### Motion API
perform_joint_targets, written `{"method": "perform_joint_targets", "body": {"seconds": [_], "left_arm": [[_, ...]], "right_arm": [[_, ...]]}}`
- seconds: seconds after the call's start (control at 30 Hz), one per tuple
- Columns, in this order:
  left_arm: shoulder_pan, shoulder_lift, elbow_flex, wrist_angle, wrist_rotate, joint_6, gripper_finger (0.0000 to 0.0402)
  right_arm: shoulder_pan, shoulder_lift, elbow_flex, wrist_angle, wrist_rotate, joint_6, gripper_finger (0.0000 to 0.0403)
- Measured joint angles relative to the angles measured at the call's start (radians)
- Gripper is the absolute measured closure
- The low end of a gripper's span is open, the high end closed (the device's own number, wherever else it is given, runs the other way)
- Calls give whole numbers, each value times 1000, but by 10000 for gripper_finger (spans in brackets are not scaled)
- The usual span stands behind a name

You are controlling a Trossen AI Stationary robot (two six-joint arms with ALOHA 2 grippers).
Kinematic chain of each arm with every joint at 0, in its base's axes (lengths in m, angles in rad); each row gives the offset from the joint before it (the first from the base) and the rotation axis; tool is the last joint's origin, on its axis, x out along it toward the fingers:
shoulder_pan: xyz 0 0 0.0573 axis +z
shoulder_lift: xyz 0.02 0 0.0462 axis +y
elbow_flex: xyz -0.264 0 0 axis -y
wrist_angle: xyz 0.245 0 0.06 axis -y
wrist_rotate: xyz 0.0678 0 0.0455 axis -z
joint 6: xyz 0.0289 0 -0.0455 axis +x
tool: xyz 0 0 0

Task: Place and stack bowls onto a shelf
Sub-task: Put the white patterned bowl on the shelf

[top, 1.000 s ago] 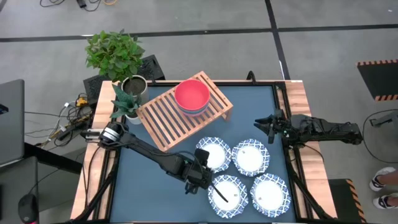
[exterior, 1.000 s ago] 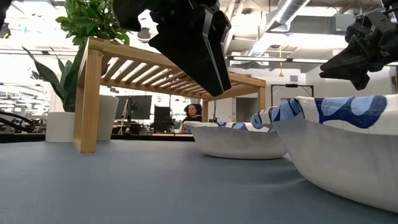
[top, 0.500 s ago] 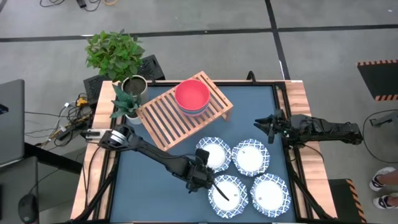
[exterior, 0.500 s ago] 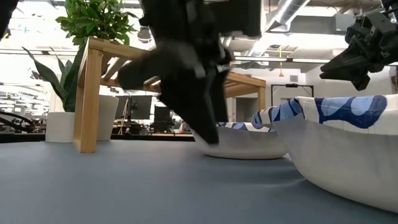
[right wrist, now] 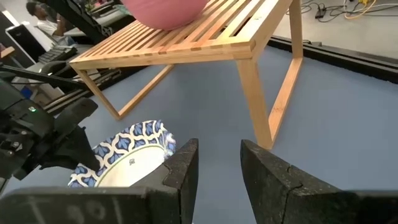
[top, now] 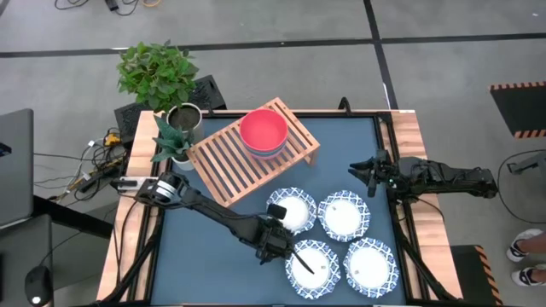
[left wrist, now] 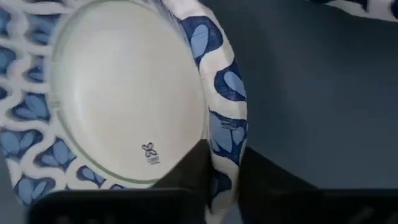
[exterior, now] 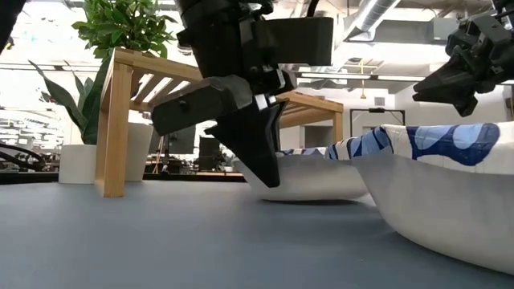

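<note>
Four white dishes with blue patterned rims lie on the dark blue table: far left (top: pixel 290 211), far right (top: pixel 343 215), near left (top: pixel 312 266), near right (top: pixel 369 266). My left gripper (top: pixel 288 254) is low at the far-left dish, shut on its rim. A pink-red bowl (top: pixel 263 130) sits stacked in a grey-blue bowl on the wooden slat shelf (top: pixel 235 158). My right gripper (top: pixel 354 170) is open and empty above the table's right side, clear of the dishes. My left gripper holds the far-left dish by its rim (left wrist: pixel 225 134), on the side toward the table's left. One finger (left wrist: pixel 194 171) is inside the dish and one (left wrist: pixel 264 182) outside. The fingers slant down from the table's left. The dish's underside (exterior: pixel 313 189) rests on the table.
A metal plant pot (top: pixel 182 119) and a leafy plant (top: pixel 158 72) stand at the shelf's far left end. The shelf's slats to the left of the stacked bowls are bare. Bare tabletop (top: pixel 196 247) lies left of the dishes.
My left gripper has gone down from well above the table to just over the tabletop, at the far-left dish's rim. The dishes and my right gripper have stayed where they were.
</note>
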Motion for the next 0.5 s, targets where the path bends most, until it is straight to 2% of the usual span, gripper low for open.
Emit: {"method": "perform_joint_targets", "body": {"seconds": [0.07,0.23,0.5], "left_arm": [[-2,-1,0,-1,-5,-2,389],[-7,-1,7,-11,-5,-37,394],[-17,-1,176,-172,42,-152,400]], "right_arm": [[0,0,0,0,0,0,259],[0,0,0,-1,0,0,259],[0,0,0,-1,0,0,259]]}}
